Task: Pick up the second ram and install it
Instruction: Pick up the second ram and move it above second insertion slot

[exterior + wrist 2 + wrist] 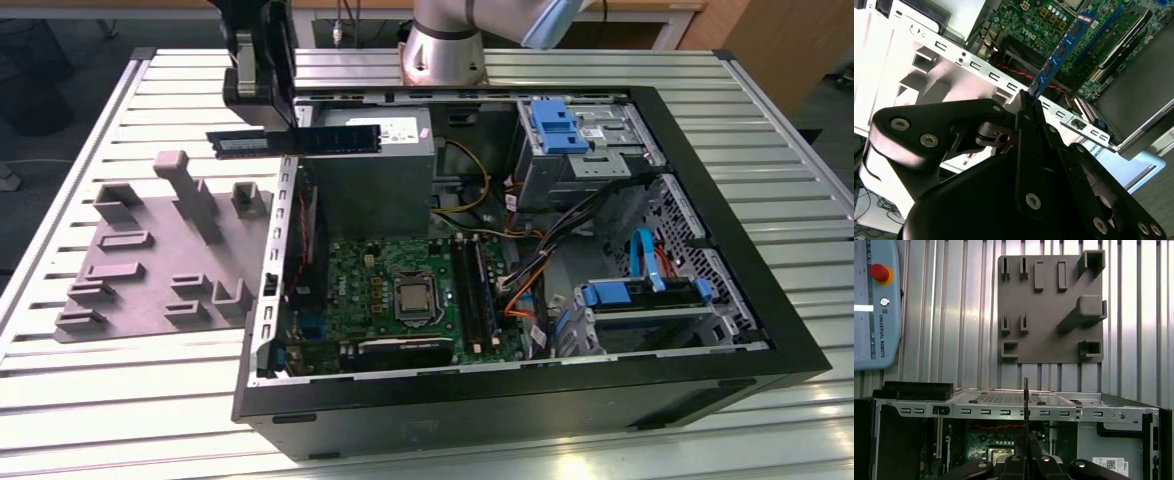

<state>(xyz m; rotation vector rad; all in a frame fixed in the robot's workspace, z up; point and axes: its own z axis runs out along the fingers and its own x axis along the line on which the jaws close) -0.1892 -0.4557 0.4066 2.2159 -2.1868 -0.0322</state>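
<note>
Blue second ram [347, 138], pinched in closed pincer [267, 125] over case's [507, 405] left rim, should be turned parallel to slot rails [475, 290].

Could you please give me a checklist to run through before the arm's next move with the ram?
1. Ram clamped in gripper: ok, shut on it.
2. Ram lifted off the grey plate: ok.
3. Ram above the slots: not ok; in the exterior view it hangs across the case wall, to the slots' left.
4. A slot free to take it: cannot tell.
5. Cables off the slots: cannot tell; they lie close beside them.
</note>
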